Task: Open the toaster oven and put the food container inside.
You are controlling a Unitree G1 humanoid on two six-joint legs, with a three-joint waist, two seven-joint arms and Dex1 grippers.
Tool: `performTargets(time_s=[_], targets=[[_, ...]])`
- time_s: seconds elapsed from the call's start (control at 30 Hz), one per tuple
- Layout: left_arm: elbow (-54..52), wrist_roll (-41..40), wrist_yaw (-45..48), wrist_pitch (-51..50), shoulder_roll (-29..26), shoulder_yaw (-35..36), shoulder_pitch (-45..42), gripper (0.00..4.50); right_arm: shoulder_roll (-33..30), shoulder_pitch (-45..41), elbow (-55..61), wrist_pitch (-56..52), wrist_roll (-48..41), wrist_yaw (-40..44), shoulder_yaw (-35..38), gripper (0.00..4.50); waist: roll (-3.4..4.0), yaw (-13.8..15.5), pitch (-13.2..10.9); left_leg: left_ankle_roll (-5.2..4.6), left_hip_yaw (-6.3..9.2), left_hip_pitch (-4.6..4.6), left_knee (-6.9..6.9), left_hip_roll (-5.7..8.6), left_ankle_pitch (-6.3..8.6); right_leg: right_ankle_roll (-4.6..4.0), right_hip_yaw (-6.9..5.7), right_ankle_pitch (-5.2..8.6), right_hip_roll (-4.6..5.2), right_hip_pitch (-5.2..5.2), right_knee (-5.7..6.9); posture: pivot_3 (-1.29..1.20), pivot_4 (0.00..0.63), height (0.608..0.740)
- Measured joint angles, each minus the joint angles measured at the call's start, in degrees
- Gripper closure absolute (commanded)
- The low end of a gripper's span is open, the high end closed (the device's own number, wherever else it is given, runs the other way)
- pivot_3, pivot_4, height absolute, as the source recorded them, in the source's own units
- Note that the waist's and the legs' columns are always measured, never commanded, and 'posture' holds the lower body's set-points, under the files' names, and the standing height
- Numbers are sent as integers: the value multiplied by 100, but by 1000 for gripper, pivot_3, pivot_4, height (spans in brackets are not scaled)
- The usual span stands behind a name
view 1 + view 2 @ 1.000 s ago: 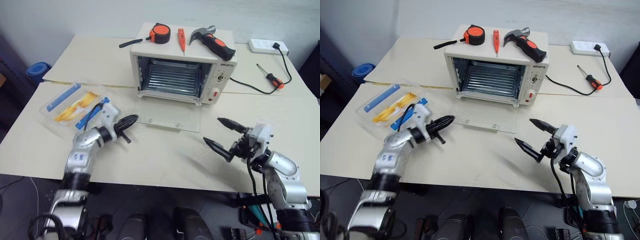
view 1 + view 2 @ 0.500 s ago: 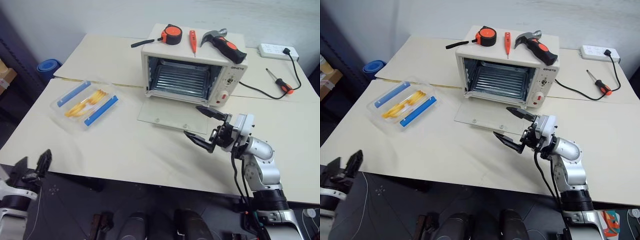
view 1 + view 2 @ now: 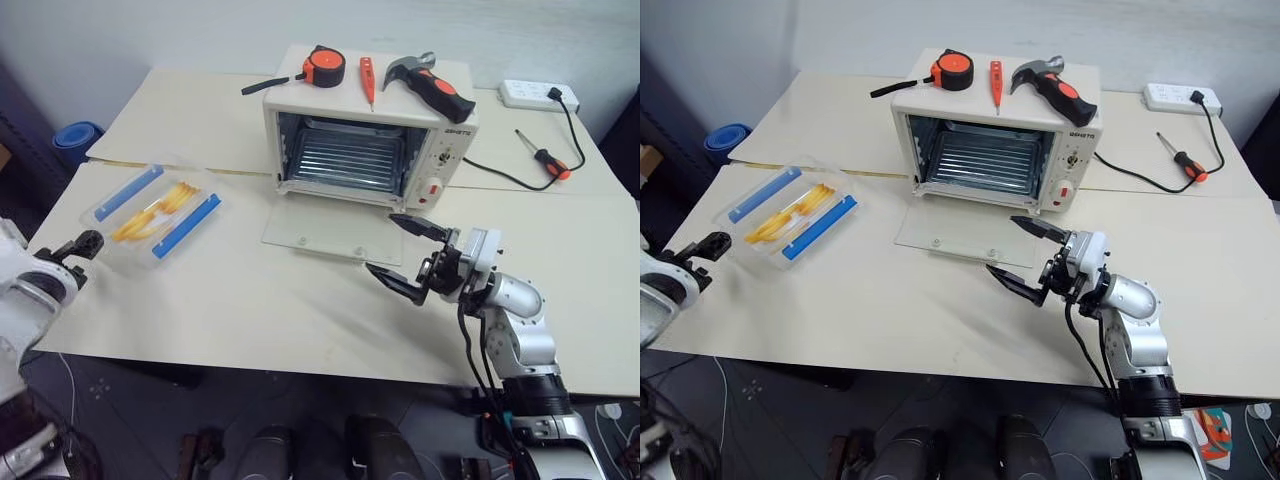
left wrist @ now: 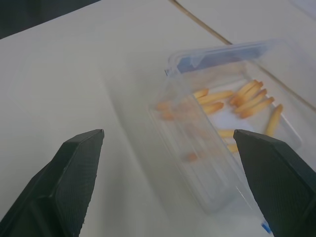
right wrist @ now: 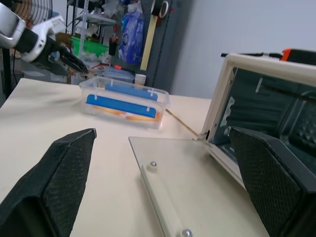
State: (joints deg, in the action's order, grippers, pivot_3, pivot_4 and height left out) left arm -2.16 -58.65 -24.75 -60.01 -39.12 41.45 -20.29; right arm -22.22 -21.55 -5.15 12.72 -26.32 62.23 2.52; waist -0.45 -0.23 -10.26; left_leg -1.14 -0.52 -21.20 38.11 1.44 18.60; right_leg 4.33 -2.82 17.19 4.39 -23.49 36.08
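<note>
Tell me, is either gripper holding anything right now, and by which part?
Nothing is held. The left gripper and right gripper are open; the food container lies untouched.

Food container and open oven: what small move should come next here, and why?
Probably bring the left gripper, open, forward around the food container's near end. The toaster oven's door already lies flat, the container sits untouched on the table, and the right gripper hovers open by the door.
</note>
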Motion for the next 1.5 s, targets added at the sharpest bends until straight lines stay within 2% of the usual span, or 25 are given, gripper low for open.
performTargets(time_s=[0.13,0.43,0.57,0.63,0.8,0.9,1.0,1.03,1.23,1.37,1.5], targets=[[1076,487,405,90,-100,-447,-784,33,70,-42,-9,61,62,-51,-15,0,-2,10,1,2,0,-2,3,1,-1,0,-2,0,1,0,-1,0,150,740],[2021,1127,917,-33,-183,-654,-1280,2683,169,19,33,78,116,-182,-54,0,-3,-29,1,10,-2,-1,1,-1,-4,1,-1,0,-1,-5,2,0,150,740],[2139,1371,1172,-48,-457,-662,-1325,3798,169,51,44,78,134,-211,-89,0,-3,-33,1,13,-2,-2,1,-2,-6,0,0,0,0,-7,8,0,150,740],[2129,1573,1536,-60,-799,-846,-1308,4365,146,89,61,77,160,-229,-89,0,-4,-29,0,13,-1,-3,-2,-2,-6,0,0,0,0,-8,8,0,150,740],[1734,1653,2642,-467,-1468,-1355,-1290,4459,-15,357,215,71,173,-293,-35,0,-5,15,0,11,4,-4,-5,1,-5,0,-1,0,6,-4,1,0,150,740],[1504,1620,3104,-909,-1433,-1876,-1770,4459,-47,559,362,36,175,-348,-6,0,-8,91,-1,7,14,-9,2,7,-5,0,-2,0,11,0,-10,0,150,740],[1239,1645,3485,-1099,-940,-2660,-2613,4459,-166,838,527,-68,184,-453,31,0,-10,174,1,3,16,-11,6,17,-6,2,1,-1,16,1,-7,0,150,740],[1189,1693,3555,-1133,-613,-2934,-2923,4459,-216,948,612,-124,181,-490,46,0,-10,170,1,1,15,-12,4,20,-7,6,4,-3,15,1,1,0,150,740],[1652,2162,3645,-1040,704,-3794,-3740,4459,-322,1459,1022,-314,177,-745,188,0,-11,52,0,7,-2,-17,-4,10,-10,6,5,-3,-4,-15,3,0,150,740],[2505,2788,3741,-359,1200,-4134,-4081,4459,-317,1816,1445,-408,189,-1036,238,0,-11,-3,-1,19,-17,-10,-1,2,-19,7,12,-3,-11,-15,6,0,150,740],[3109,3152,3766,168,1469,-4088,-4311,4459,-299,1977,1695,-445,221,-1242,237,0,-13,30,-2,24,-15,-2,4,1,-24,7,13,-3,-10,-13,2,0,150,740]])
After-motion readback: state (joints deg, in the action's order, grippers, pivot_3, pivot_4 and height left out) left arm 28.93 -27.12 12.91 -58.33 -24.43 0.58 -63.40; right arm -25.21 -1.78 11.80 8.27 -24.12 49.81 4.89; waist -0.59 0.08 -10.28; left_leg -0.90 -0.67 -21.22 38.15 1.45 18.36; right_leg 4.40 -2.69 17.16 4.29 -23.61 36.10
